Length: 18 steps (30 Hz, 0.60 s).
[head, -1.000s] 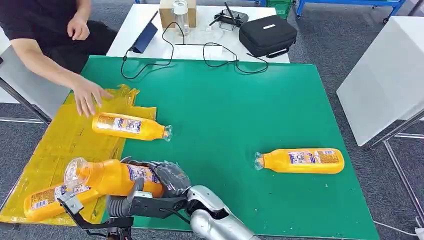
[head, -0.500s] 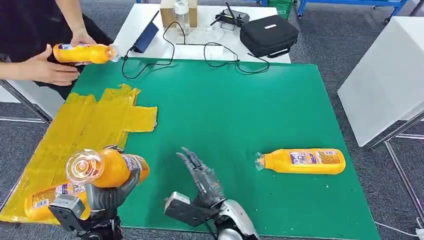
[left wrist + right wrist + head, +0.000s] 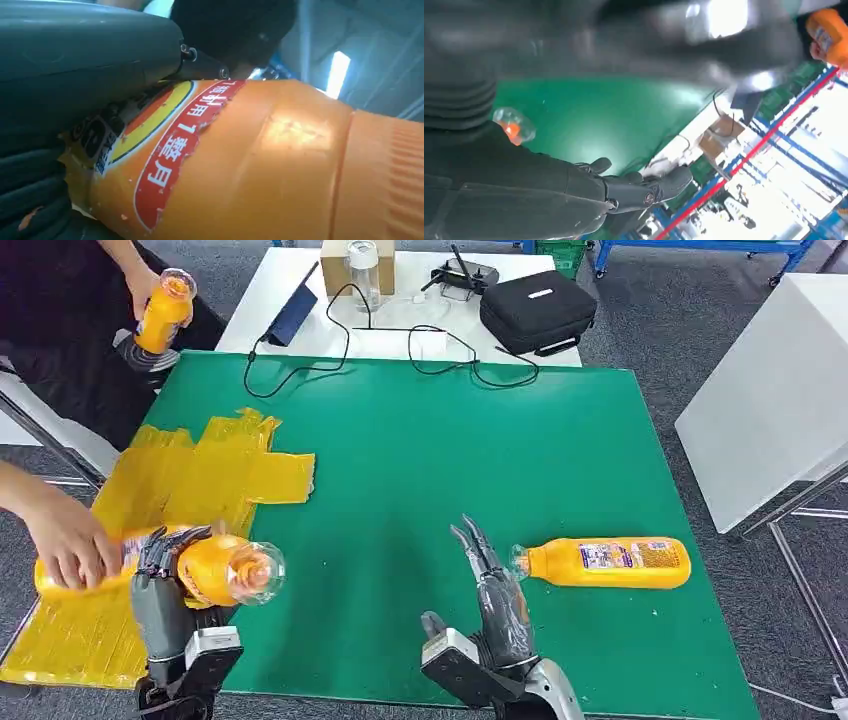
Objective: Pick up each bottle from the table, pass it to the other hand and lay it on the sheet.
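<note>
Four bottles counted. One in my left hand [image 3: 165,575], gripped over the yellow sheet [image 3: 190,475]; a person's hand [image 3: 65,540] grasps another bottle beside it. Third bottle [image 3: 605,562] lies on the green table [image 3: 450,460] beside my open, empty right hand [image 3: 495,605]; fourth bottle [image 3: 163,308] held by the person. Step, as I judge: laying down. Next: let go, then fetch.

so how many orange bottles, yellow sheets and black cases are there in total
orange bottles: 4
yellow sheet: 1
black case: 1
total: 6
</note>
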Tool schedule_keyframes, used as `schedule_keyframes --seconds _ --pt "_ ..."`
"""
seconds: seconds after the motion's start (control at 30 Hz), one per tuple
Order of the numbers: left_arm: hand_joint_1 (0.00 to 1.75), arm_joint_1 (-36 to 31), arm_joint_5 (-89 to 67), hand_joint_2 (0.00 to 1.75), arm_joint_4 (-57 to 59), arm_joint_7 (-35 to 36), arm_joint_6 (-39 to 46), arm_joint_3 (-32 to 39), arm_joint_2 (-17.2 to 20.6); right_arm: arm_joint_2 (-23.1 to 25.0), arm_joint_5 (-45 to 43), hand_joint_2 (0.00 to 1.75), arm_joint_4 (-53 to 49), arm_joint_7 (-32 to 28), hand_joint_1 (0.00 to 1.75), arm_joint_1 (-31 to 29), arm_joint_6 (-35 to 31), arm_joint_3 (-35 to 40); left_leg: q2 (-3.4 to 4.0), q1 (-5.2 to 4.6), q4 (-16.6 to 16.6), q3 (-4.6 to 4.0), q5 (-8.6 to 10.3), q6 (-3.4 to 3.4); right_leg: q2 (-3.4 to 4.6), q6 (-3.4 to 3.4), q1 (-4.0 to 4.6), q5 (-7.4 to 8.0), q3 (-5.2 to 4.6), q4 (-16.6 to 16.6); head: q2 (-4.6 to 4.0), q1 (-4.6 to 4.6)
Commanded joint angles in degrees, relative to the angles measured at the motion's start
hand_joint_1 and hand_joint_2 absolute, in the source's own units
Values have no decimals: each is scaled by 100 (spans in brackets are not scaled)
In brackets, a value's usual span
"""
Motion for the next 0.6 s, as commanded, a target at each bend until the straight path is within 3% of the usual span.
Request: schedule_keyframes --seconds 0.03,0.2,0.27,0.33,0.37,0.4,0.53,0.6 --pt "175 -283 -2177 175 687 333 605 -140 -21 -289 -60 0 -315 -53 0 88 -1 -335 -13 0 -6 17 -2 -7 -17 -7 1 -5 20 -4 0 -2" --pt "175 -334 -3187 175 772 136 605 343 -407 -350 -102 0 -327 -104 0 44 35 -390 -13 6 8 55 -27 -15 -25 -17 9 -26 62 3 0 0" --pt "175 -440 -4225 175 961 634 605 379 -339 -412 -104 0 -346 -135 0 -6 82 -391 -9 2 -1 40 -15 -11 -17 -12 4 -13 44 -3 0 0" --pt "175 -585 -4965 175 1441 1689 605 -131 226 -472 -136 0 -295 -162 0 -92 154 -382 -13 2 -4 39 -11 -12 -21 -12 5 -12 43 -4 0 0" --pt "175 -585 -4965 175 1441 1689 605 -131 226 -472 -136 0 -295 -162 0 -92 154 -382 -15 -1 -11 31 -2 -10 -21 -10 1 -6 35 -7 0 0" --pt "175 -1331 -4965 175 2393 4695 605 -2618 1962 -487 -248 0 -114 -248 0 -257 255 -355 -13 2 -10 39 -6 -13 -21 -13 4 -9 42 -7 0 0" --pt "175 -1449 -4965 175 2751 5075 605 -2981 2003 -467 -251 0 -33 -278 0 -316 284 -329 -53 10 -6 55 -4 -27 -63 -27 14 -20 62 2 0 0" --pt "175 -1683 -4965 175 3374 5552 605 -3352 2168 -407 -268 0 56 -335 0 -374 405 -356 -13 6 -10 47 2 -30 -22 -28 14 -3 41 -1 0 -7"
